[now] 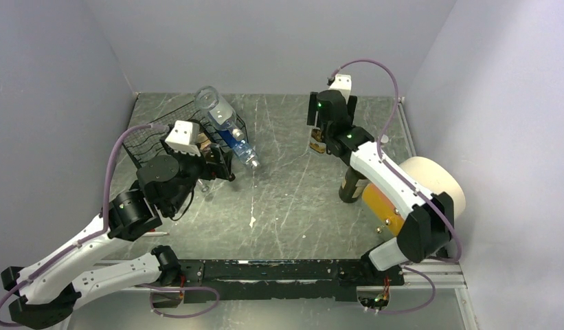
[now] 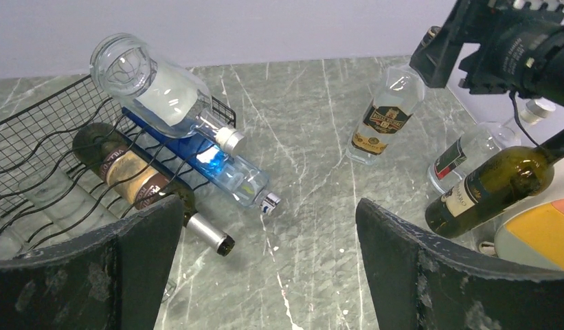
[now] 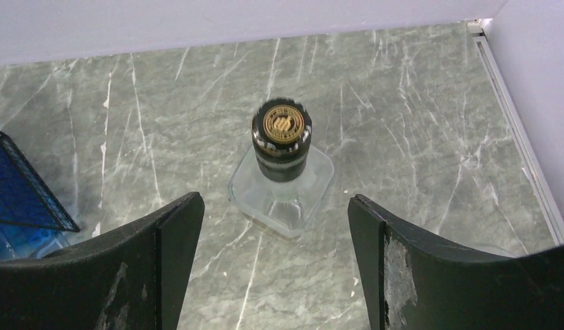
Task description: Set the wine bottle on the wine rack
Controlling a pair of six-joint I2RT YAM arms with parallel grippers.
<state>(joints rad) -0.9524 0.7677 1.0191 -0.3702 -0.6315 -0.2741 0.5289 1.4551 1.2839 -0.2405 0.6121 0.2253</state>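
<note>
Rack [image 1: 138,144] at far-left of table [image 1: 286,206], close to L wall [image 1: 59,103]. Clear bottle [image 2: 155,93], blue bottle [image 2: 224,172] and dark bottle [image 2: 138,179] lie on it, necks jutting past front edge toward mid-table. L jaws wide, empty, near that edge. R jaws wide, empty, over upright capped bottle [image 3: 282,134] at far side, short of back wall [image 1: 265,41]. Green bottle [image 1: 351,185] stands beside R arm [image 1: 382,172]. Open table btwn rack and capped bottle.
</note>
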